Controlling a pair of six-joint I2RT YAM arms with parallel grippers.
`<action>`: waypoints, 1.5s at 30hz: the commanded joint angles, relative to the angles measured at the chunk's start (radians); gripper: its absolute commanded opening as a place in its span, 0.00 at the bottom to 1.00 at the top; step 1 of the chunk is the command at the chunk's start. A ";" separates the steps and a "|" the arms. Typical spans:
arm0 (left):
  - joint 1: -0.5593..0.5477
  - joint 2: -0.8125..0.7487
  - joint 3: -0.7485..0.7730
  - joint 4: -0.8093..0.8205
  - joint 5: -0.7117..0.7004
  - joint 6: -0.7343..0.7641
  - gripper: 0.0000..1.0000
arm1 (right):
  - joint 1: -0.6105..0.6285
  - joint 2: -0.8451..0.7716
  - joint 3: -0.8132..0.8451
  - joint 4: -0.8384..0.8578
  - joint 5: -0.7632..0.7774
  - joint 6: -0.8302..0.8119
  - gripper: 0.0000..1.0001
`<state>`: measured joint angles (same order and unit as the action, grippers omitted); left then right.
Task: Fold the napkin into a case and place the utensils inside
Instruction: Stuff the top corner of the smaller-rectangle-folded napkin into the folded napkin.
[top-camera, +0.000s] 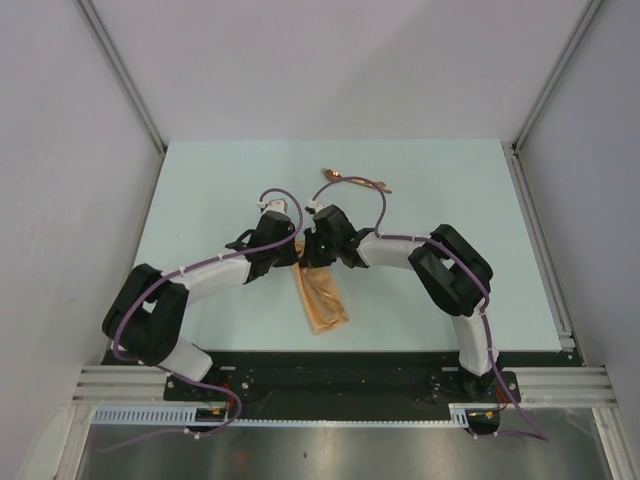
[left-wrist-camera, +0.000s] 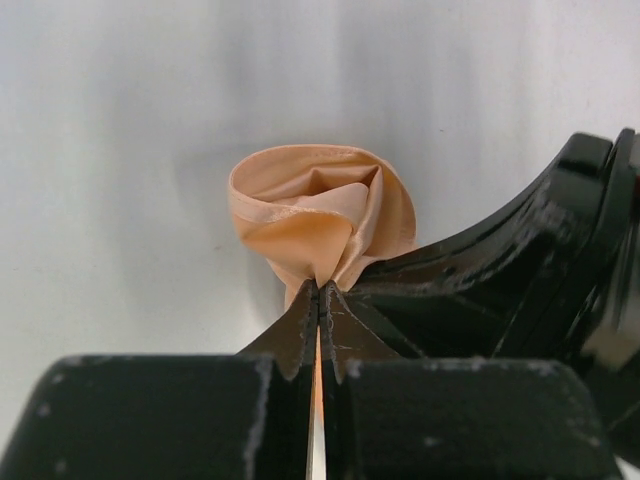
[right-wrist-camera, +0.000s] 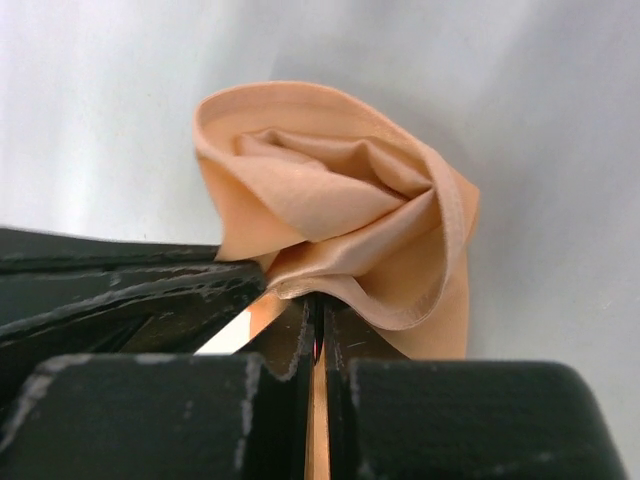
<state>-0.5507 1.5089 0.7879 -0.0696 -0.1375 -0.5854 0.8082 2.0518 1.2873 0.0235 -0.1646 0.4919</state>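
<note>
Left end effector (left-wrist-camera: 319, 292) and right end effector (right-wrist-camera: 318, 300) are both clamped on the bunched top of the napkin (top-camera: 322, 298), pinches nearly touching; the rest trails over the bench (top-camera: 200, 200) toward the arm bases; utensils (top-camera: 355, 181) lie beyond, apart. Risks: shallow pinch slips; bunched cloth skews the fold; fingers this close collide.

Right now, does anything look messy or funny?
Yes: the napkin is scrunched into a curl, not flat, pinched by both the left pincer and right pincer. The utensils lie apart, farther back.
</note>
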 joint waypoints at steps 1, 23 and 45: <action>-0.002 -0.024 0.007 -0.001 0.009 -0.021 0.00 | -0.049 0.041 0.046 -0.033 -0.051 0.114 0.00; -0.006 -0.015 -0.039 0.016 0.013 -0.021 0.00 | -0.124 0.096 0.061 0.099 -0.167 0.381 0.00; 0.054 0.073 0.154 -0.190 -0.083 0.004 0.30 | -0.047 0.093 0.043 -0.020 -0.078 0.160 0.00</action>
<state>-0.5037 1.5867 0.8921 -0.2276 -0.1967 -0.5861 0.7471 2.1353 1.3354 0.0914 -0.3008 0.7216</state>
